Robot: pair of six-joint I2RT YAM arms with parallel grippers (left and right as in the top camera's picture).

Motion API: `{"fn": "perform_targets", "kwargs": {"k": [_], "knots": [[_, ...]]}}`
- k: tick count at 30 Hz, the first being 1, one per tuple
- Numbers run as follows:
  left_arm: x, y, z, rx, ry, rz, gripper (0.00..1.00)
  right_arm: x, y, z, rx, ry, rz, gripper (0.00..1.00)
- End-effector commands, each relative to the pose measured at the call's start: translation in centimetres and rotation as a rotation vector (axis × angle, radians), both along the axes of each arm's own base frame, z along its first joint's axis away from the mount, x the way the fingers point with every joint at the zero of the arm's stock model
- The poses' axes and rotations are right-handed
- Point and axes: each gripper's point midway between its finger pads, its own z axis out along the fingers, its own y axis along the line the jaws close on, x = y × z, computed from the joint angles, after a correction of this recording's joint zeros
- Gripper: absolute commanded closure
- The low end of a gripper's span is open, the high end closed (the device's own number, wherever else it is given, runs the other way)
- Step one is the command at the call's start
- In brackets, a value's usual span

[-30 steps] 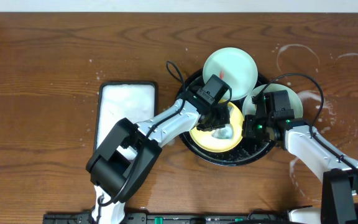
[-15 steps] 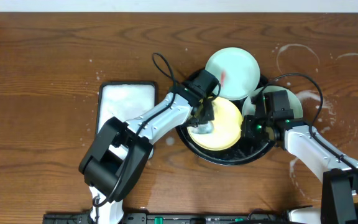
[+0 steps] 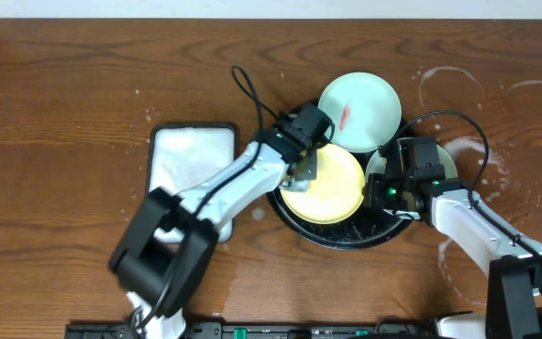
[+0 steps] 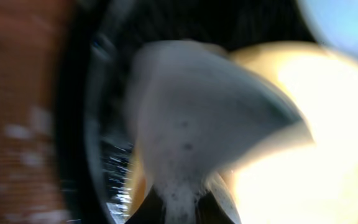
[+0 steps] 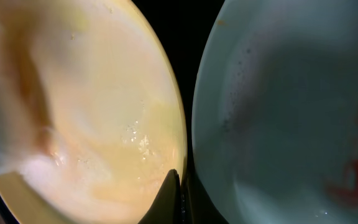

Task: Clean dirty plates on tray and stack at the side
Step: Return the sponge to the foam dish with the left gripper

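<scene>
The black tray [image 3: 332,237] is set right of centre on the bench [image 3: 64,113]. A pale yellow plate [image 3: 332,188] is lying inside it, wet and sudsy. The left gripper [image 3: 304,171] is positioned over the plate's left edge. Its jaws are closed on a sudsy sponge [image 4: 191,124], which is pressed against the yellow surface. In the left wrist view everything is blurred.

The right gripper [image 3: 376,191] is placed at the yellow plate's right rim, with its jaws narrowed onto that rim [image 5: 176,186].

A mint plate [image 3: 360,111] with a red smear [image 3: 344,115] is propped on the tray's far rim, overlapping the yellow plate's far edge. A second mint plate [image 3: 448,158] is seen at the tray's right side, largely hidden beneath the right arm. A mint plate with a reddish mark is shown just beside the yellow rim in the right wrist view; which of the two it is cannot be told.

A white rectangular dish [image 3: 194,126] filled with foam is placed left of the tray. Whitish soapy rings [image 3: 450,89] are marked on the far right of the bench.
</scene>
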Motion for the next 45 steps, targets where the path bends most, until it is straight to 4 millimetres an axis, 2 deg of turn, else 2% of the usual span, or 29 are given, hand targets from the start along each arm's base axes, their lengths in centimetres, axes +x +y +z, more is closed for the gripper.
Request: {"fn": "perform_targets", "kwargs": {"k": [1, 2, 6, 9, 12, 14, 18, 21, 25, 30, 34, 35, 42, 45], "knots": [[2.9, 4.6, 6.2, 0.054, -0.195, 0.112, 0.93, 0.2, -1.5, -0.5, -0.081, -0.003, -0.033, 0.99], [2.9, 5.4, 8.0, 0.037, -0.219, 0.130, 0.93, 0.2, -1.5, -0.5, -0.082, -0.003, -0.032, 0.99], [2.0, 8.6, 10.8, 0.037, -0.227, 0.187, 0.92, 0.2, -1.5, -0.5, -0.087, -0.010, -0.014, 0.99], [0.1, 13.4, 11.8, 0.087, -0.163, 0.268, 0.92, 0.2, -1.5, -0.5, -0.097, -0.021, 0.014, 0.99], [-1.4, 17.1, 11.2, 0.140, -0.077, 0.344, 0.92, 0.4, -1.5, -0.4, -0.097, -0.032, 0.017, 0.99], [-2.2, 19.3, 10.0, 0.173, -0.017, 0.394, 0.92, 1.0, -1.4, -0.1, -0.093, -0.056, 0.016, 0.99], [-3.5, 22.3, 7.3, 0.198, 0.060, 0.469, 0.92, 2.1, -1.2, 1.6, -0.074, -0.063, -0.033, 0.99], [-4.4, 22.8, 5.3, 0.154, 0.123, 0.498, 0.92, 3.1, -0.9, 3.7, -0.076, -0.092, -0.015, 0.99], [-4.9, 23.0, 3.8, 0.121, 0.152, 0.513, 0.92, 3.2, -1.2, 4.6, -0.122, -0.092, 0.003, 0.99], [-5.0, 23.0, 3.7, 0.122, 0.154, 0.513, 0.92, 1.4, -1.5, 3.3, -0.141, -0.009, 0.026, 0.97], [-4.7, 23.0, 3.7, 0.119, 0.143, 0.510, 0.86, -0.5, -1.0, 1.8, -0.140, 0.062, 0.054, 0.74], [-4.6, 23.0, 3.7, 0.118, 0.141, 0.510, 0.85, -1.0, -0.8, 1.4, -0.136, 0.073, 0.063, 0.72], [-4.6, 23.0, 3.7, 0.118, 0.140, 0.508, 0.83, -1.9, -0.4, -0.2, -0.138, 0.063, 0.074, 0.71], [-4.6, 22.9, 3.7, 0.127, 0.140, 0.476, 0.83, -1.7, -0.9, -1.1, -0.152, 0.047, 0.015, 0.74]]}}
